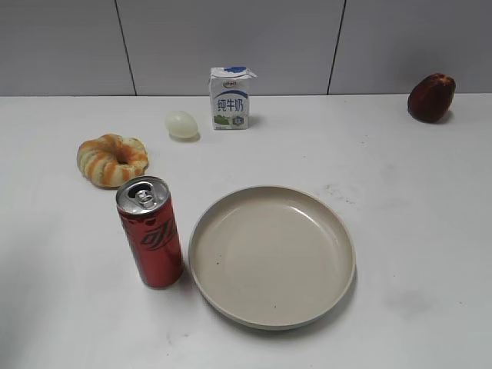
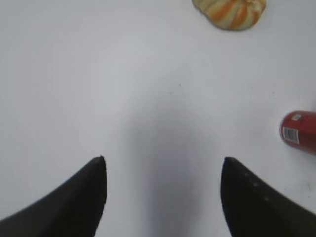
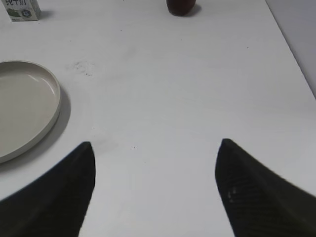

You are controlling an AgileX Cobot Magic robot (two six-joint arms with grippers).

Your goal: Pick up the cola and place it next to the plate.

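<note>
You see a red can [image 1: 152, 236] with dark script and a silver top, a plain beige plate [image 1: 272, 256], a white-and-blue carton [image 1: 230, 98], a pale egg [image 1: 181, 124], an orange-and-cream striped bun [image 1: 112, 160], a dark red fruit [image 1: 430, 98], and a white desk [image 1: 415, 231].

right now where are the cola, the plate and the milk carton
cola [image 1: 154, 238], exterior view, red side wall
plate [image 1: 270, 254], exterior view, bare middle of the dish
milk carton [image 1: 230, 104], exterior view, printed front face
</note>
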